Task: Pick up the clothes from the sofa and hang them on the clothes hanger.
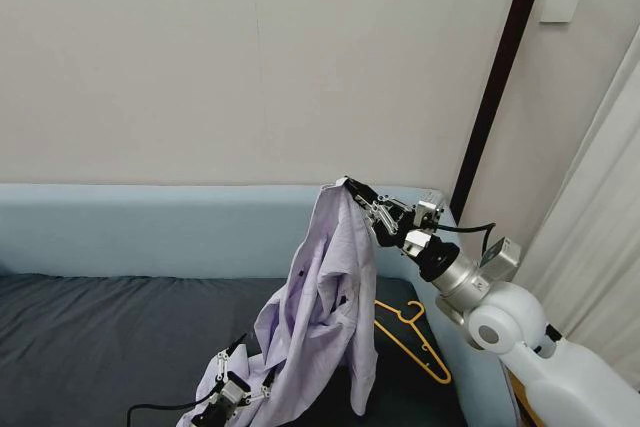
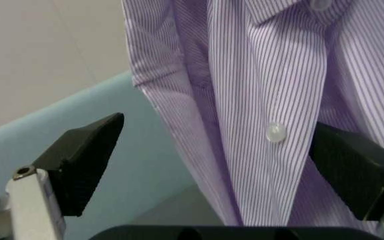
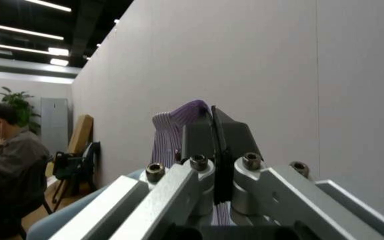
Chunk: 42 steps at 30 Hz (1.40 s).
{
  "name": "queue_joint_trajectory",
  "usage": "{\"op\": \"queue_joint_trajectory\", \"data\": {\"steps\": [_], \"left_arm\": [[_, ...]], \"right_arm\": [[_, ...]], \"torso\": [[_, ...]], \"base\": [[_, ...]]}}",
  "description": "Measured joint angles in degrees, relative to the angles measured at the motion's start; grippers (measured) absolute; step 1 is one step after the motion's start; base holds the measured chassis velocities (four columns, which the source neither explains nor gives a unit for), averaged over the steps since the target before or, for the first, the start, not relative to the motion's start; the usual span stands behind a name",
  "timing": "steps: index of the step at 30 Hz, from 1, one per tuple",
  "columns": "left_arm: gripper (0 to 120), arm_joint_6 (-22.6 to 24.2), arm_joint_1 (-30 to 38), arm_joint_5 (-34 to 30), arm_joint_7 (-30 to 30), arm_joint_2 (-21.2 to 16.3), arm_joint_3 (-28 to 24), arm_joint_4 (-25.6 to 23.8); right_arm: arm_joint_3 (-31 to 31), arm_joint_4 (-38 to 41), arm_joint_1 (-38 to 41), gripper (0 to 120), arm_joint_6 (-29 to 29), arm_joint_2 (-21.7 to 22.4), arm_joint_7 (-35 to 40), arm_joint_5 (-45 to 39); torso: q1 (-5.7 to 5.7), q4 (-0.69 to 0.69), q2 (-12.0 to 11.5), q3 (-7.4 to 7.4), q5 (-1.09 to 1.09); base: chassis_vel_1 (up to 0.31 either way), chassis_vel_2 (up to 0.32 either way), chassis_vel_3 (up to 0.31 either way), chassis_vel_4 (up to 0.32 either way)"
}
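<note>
A lilac striped shirt (image 1: 325, 312) hangs above the dark sofa seat, held up by its top edge near the sofa's right end. My right gripper (image 1: 350, 190) is shut on that top edge; the right wrist view shows the fingers (image 3: 209, 135) pinching a fold of shirt (image 3: 178, 120). My left gripper (image 1: 243, 367) is low, at the shirt's front just below the collar, open. In the left wrist view its two black fingers (image 2: 85, 155) stand wide apart with the buttoned shirt front (image 2: 279, 100) hanging between them, not clamped. A yellow clothes hanger (image 1: 415, 337) lies on the seat just right of the shirt.
The light blue sofa back (image 1: 150, 227) runs along the plain wall. The dark seat cushion (image 1: 90, 347) stretches to the left. A dark post (image 1: 495, 87) and white curtain (image 1: 590, 237) stand at the right.
</note>
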State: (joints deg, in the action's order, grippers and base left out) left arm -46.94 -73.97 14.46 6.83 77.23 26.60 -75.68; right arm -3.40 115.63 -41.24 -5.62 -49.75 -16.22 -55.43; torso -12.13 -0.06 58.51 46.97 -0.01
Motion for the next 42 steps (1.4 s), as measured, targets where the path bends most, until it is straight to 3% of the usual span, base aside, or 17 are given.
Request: {"op": "queue_joint_trajectory", "data": {"steps": [2, 9, 20, 34, 37, 40, 42], "left_arm": [[100, 0.08, -0.07, -1.02, -2.59, 0.28, -1.94, -0.39], [100, -0.32, -0.59, -6.31, -2.59, -0.38, -3.39, -5.10], [97, -0.32, -0.60, -8.00, -1.31, -0.62, -2.91, -5.02], [46, -0.29, -0.45, -10.83, 7.44, -1.36, -1.57, -2.44], [39, -0.28, -0.47, -11.12, 8.02, -1.37, -1.53, -2.40], [20, -0.25, -0.24, -11.93, 8.60, -1.15, -1.96, -2.49], [16, -0.24, -0.15, -12.33, 8.92, -1.06, -2.19, -2.73]], "right_arm": [[0.26, -0.20, 0.25, 0, 0.01, -0.34, -0.01, 0.08], [0.34, -0.57, 0.44, 0, 0.07, -0.65, 0.00, 0.20], [0.01, -0.63, 0.03, 0, 0.01, -0.52, 0.01, 0.26], [-0.15, -0.53, -0.08, 0, -0.14, -0.11, 0.11, 0.36], [-0.15, -0.54, -0.08, 0, -0.14, -0.07, 0.16, 0.39], [-0.23, -0.50, -0.42, 0, -0.17, 0.09, 0.26, 0.48], [-0.30, -0.49, -0.54, 0, -0.18, 0.17, 0.27, 0.53]], "torso": [[0.00, -0.01, 0.00, 0.00, 0.00], [0.00, -0.01, 0.00, 0.00, 0.01], [0.00, 0.00, 0.00, 0.00, 0.00], [0.00, 0.00, 0.00, 0.00, 0.00], [0.00, 0.00, 0.00, 0.00, 0.00], [0.00, 0.00, 0.00, 0.00, 0.00], [0.00, 0.00, 0.00, 0.00, 0.00]], "base": [[0.000, 0.000, 0.000, 0.000], [0.000, 0.000, 0.000, 0.000], [0.000, 0.000, 0.000, 0.000], [0.000, 0.000, 0.000, 0.000], [0.000, 0.000, 0.000, 0.000], [0.000, 0.000, 0.000, 0.000], [0.000, 0.000, 0.000, 0.000]]}}
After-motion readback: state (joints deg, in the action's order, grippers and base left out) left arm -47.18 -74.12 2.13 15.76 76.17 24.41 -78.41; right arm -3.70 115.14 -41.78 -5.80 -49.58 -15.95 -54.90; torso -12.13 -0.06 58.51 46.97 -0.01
